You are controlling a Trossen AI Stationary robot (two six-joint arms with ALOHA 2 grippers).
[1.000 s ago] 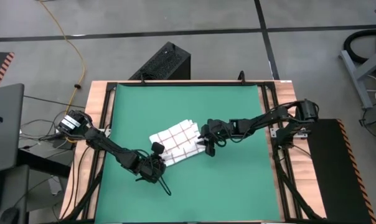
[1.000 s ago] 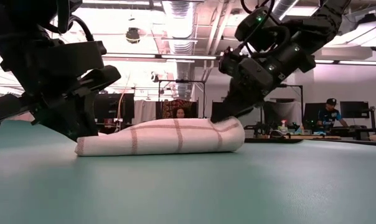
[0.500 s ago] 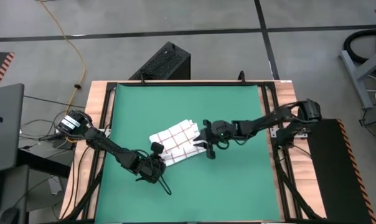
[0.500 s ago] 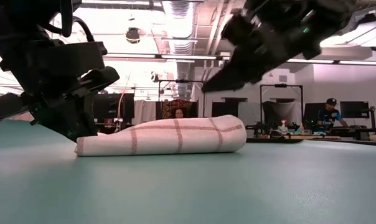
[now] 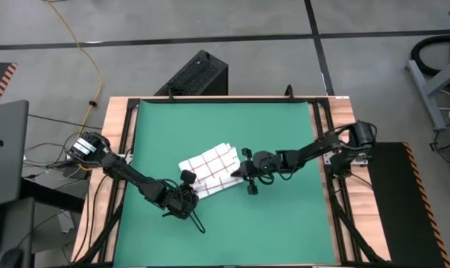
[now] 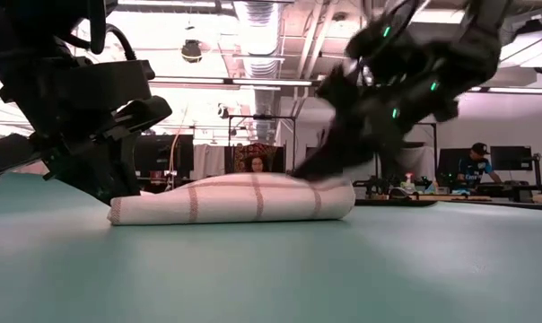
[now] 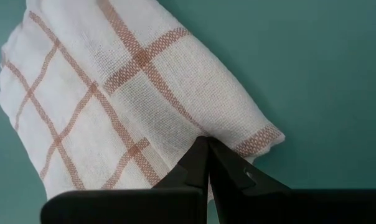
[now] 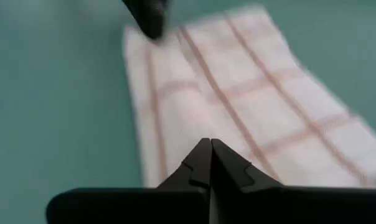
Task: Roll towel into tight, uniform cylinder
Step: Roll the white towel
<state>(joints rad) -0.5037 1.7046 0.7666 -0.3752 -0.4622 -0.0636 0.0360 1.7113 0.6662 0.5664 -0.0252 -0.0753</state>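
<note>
The towel [image 5: 210,170], white with a red-brown grid, lies partly rolled into a thick flat bundle in the middle of the green mat [image 5: 284,134]. In the low view the towel [image 6: 235,199] is a low loaf, thicker at its right end. My left gripper [image 5: 186,196] is shut, with its tips resting on the towel's near left corner [image 7: 144,93]; in the left wrist view the gripper [image 7: 208,142] lies on the cloth. My right gripper [image 5: 245,177] is shut at the towel's right end, and in the right wrist view it [image 8: 210,143] hovers over the towel [image 8: 238,106].
A black box [image 5: 199,74] stands on the floor beyond the table's far edge. The wooden table frame [image 5: 115,149] borders the mat. A person [image 6: 476,161] sits in the room behind. Bare mat lies to the front and far side of the towel.
My right gripper was touching the towel's right end, lifted off it, and has come back down at that end, moving fast. The left gripper and the towel have stayed in place.
</note>
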